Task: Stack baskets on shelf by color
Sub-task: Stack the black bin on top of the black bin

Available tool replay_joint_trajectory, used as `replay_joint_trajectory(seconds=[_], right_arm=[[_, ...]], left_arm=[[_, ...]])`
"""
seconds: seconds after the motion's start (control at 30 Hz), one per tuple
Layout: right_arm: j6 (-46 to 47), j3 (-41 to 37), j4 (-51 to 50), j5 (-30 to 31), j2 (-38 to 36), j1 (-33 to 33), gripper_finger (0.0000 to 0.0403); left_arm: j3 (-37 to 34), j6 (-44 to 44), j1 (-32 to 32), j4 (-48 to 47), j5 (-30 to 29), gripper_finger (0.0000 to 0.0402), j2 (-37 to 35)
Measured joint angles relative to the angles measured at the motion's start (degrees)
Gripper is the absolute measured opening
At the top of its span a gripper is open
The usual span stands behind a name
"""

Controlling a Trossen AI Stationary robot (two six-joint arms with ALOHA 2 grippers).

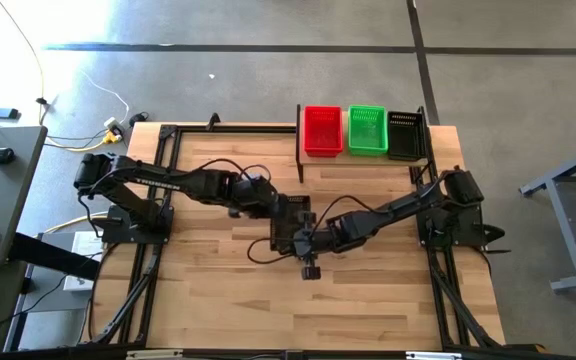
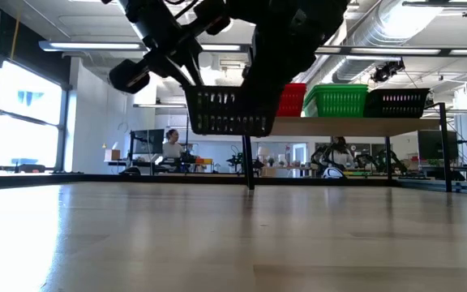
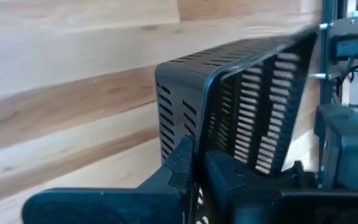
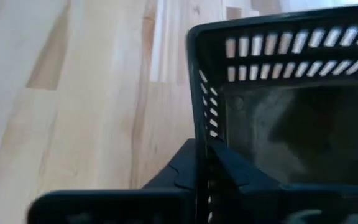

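Arms meet mid-table; left end effector (image 3: 194, 171) and right end effector (image 4: 207, 168) both clamp lifted black basket (image 2: 229, 111) rim.

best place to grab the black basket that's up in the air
Take the black basket by its thin top rim, one finger inside and one outside the slotted wall, coming from an end. The left hand and the right hand each pinch a wall this way. The walls are thin and upright, and the open top leaves room for a finger.
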Motion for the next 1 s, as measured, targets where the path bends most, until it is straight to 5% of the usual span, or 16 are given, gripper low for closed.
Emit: replay_joint_trajectory(seconds=[0.77, 1.0], right_arm=[[17.92, -0.02, -4.71, -0.66, -0.1, -1.97, 0.0], [22.21, -0.02, -7.91, -0.66, -1.6, -1.81, 0.0]], left_arm=[[0.05, 26.26, 3.73, 2.28, 3.37, 0.0128, -0.03], [0.05, 33.77, 8.33, 2.21, 15.31, 0.0142, -0.03]])
